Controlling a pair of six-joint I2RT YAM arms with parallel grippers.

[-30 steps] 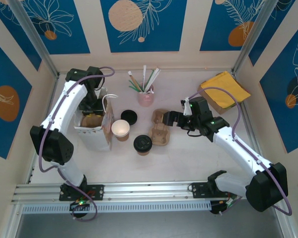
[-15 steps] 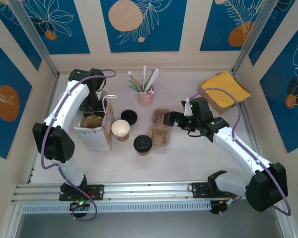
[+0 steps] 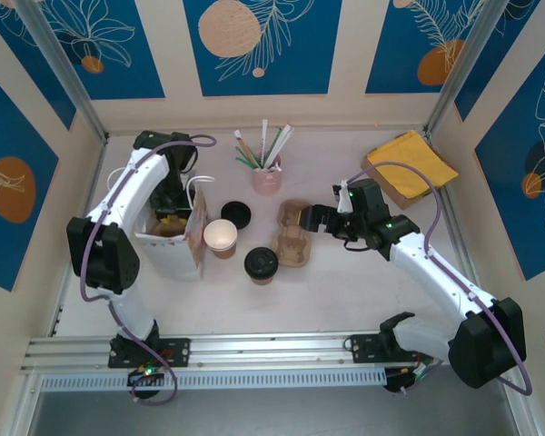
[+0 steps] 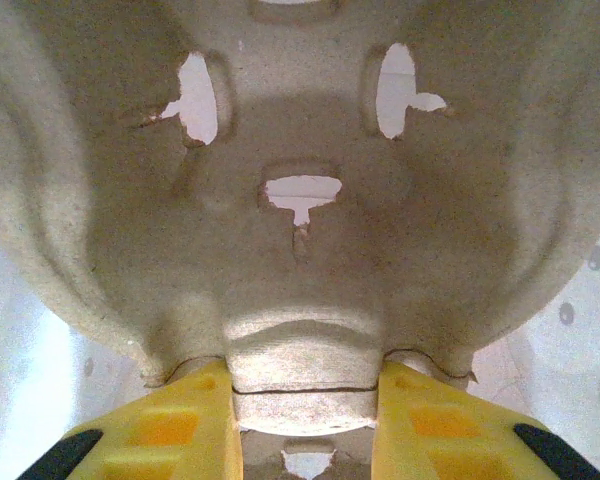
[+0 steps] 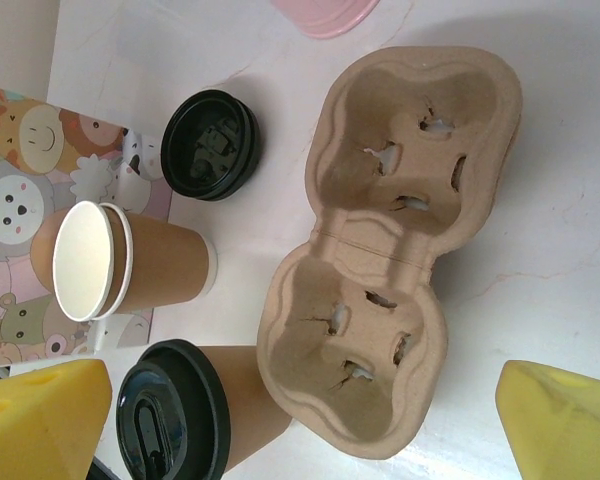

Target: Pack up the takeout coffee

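Carrier-loading step, I'd say: left gripper (image 4: 302,388) clamped on a pulp carrier (image 4: 300,250) down in the paper bag (image 3: 173,252), right gripper (image 3: 311,218) wide open above the spare carrier (image 3: 292,236), takeout coffee (image 3: 261,263) lidded and upright just beside that spare carrier; next needs left to release and clear.

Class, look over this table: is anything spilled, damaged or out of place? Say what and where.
Nothing looks spilled or damaged. One oddity: a black lid lies loose on the table just beyond the open cup, which stands uncovered, while the other cup is capped.
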